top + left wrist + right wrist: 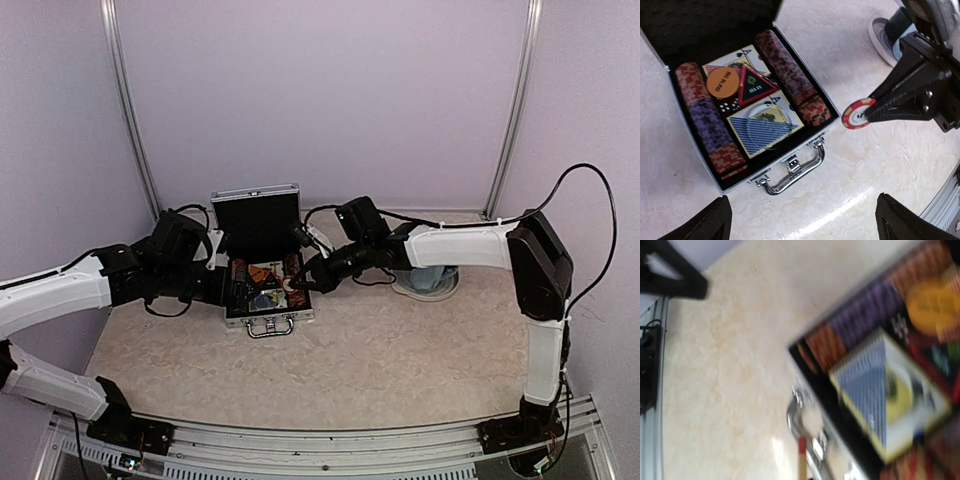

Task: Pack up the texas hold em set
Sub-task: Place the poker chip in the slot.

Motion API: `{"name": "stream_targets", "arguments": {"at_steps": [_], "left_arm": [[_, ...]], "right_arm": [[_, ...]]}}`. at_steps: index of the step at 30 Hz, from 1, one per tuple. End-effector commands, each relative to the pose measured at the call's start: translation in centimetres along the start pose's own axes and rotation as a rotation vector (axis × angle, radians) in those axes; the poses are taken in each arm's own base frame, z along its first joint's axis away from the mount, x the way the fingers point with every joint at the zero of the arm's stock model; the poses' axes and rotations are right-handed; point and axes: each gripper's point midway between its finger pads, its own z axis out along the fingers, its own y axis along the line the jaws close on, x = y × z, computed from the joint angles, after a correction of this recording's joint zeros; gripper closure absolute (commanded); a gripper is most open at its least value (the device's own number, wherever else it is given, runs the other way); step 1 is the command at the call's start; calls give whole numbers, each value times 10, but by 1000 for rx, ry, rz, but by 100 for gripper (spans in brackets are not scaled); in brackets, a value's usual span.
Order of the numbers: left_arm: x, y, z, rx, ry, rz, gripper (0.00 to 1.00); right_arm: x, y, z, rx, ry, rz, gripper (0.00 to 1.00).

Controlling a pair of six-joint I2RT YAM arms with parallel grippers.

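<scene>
At three o'clock of one silver ribbed aluminium briefcase, right gripper pinched one red-and-white poker chip, left gripper gaped wide, two card boxes inside.

Orange disc: "BIG BLIND" (probably)

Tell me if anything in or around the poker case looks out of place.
One red-and-white chip is outside the case. It is pinched edge-on in the right gripper, just off the case's right front corner. Everything else visible in the open case sits neatly in its compartments, with nothing spilled or askew.
</scene>
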Motion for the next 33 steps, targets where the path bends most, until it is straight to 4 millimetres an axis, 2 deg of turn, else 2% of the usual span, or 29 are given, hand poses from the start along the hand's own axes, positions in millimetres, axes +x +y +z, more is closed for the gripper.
{"name": "stream_targets", "arguments": {"at_steps": [1,5,13,20,33], "left_arm": [[-18,23,-14,19,-75,-102,1],[-27,60,-20,-24,-119,-192,1],[-34,95,-30,-31,-177,-296,1],[-28,103,-34,-40,-181,-314,1],[-25,102,-35,-29,-174,-310,1]], "right_arm": [[-3,7,29,23,68,-176,100],[-14,18,51,4,76,-309,100],[-19,30,95,13,98,-510,100],[-21,24,127,43,110,-601,100],[-15,18,142,46,113,-634,100]]}}
